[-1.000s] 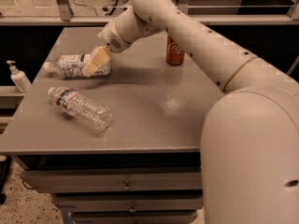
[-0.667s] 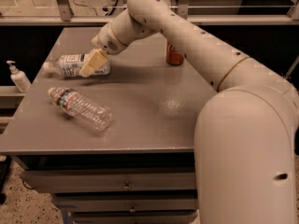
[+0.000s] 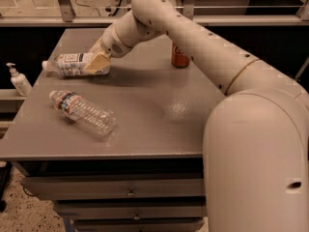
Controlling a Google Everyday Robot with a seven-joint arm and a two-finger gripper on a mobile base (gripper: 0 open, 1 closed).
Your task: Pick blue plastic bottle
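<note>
Mostly grey and cream here, with a few pops of colour

The table (image 3: 145, 124) is plain matte grey and the arm (image 3: 203, 42) is off-white. The tan gripper (image 3: 99, 64) sits at about ten o'clock on the tabletop, right on the blue plastic bottle (image 3: 72, 63), which has a pale-blue and white printed label, a dark band and a white cap. The clear ribbed bottle (image 3: 84, 114) at eight o'clock has a narrow red-and-blue label. There's an orange-red can (image 3: 179, 57) at one o'clock and a white pump bottle (image 3: 18, 80) off at nine.

Matt grey worktop (image 3: 145, 88); stout blue-labelled plastic bottle (image 3: 67, 63), glossy; smooth tan hand (image 3: 98, 62) at it, ten o'clock; clear ribbed bottle (image 3: 84, 112), shiny plastic.
</note>
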